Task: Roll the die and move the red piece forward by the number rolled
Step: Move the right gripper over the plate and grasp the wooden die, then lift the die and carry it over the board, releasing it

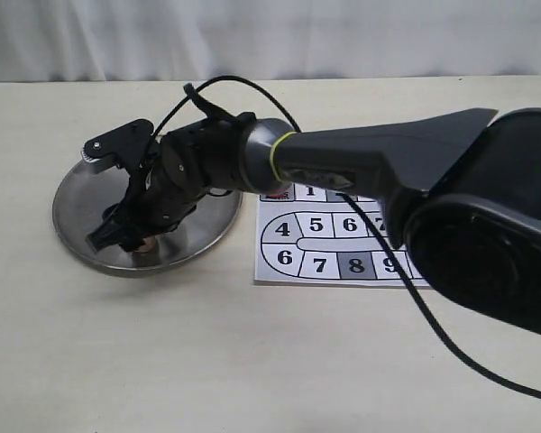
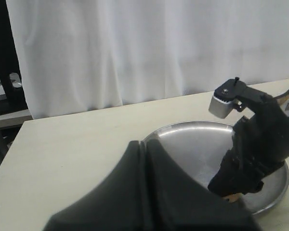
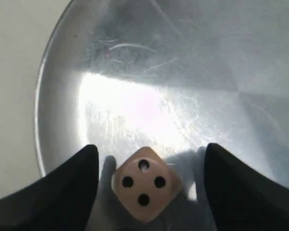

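The die lies in the steel dish, a four-pip face towards the right wrist camera. My right gripper is open, one black finger on each side of the die with a gap to both. In the exterior view this gripper reaches across into the dish, with a tan bit of the die at its tips. My left gripper is shut and empty, above the table near the dish. A speck of red, perhaps the red piece, shows under the right arm at the board's corner.
The numbered game board lies on the table right of the dish, its far part covered by the right arm. A black cable trails over the board and the table. A white curtain hangs behind the table.
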You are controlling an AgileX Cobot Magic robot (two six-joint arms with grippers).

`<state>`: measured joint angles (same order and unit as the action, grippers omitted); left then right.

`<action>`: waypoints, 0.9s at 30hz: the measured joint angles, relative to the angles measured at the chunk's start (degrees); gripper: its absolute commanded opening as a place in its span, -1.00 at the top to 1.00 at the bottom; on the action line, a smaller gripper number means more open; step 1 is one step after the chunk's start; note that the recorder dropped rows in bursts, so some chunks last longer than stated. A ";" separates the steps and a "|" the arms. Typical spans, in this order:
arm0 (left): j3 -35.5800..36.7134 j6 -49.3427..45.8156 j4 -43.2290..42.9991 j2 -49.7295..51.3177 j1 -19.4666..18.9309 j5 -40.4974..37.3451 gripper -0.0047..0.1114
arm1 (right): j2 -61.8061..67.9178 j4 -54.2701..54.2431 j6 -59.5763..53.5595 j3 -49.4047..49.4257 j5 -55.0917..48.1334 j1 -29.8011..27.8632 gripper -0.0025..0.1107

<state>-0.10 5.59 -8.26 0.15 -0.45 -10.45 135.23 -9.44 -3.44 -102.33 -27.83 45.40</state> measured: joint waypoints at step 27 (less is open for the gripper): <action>0.00 0.00 0.00 0.00 0.00 0.00 0.92 | -23.06 9.76 2.89 2.27 -21.12 -16.90 0.88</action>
<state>-0.10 5.59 -8.26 0.15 -0.45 -10.45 112.17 0.32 -0.55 -100.07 -48.95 28.50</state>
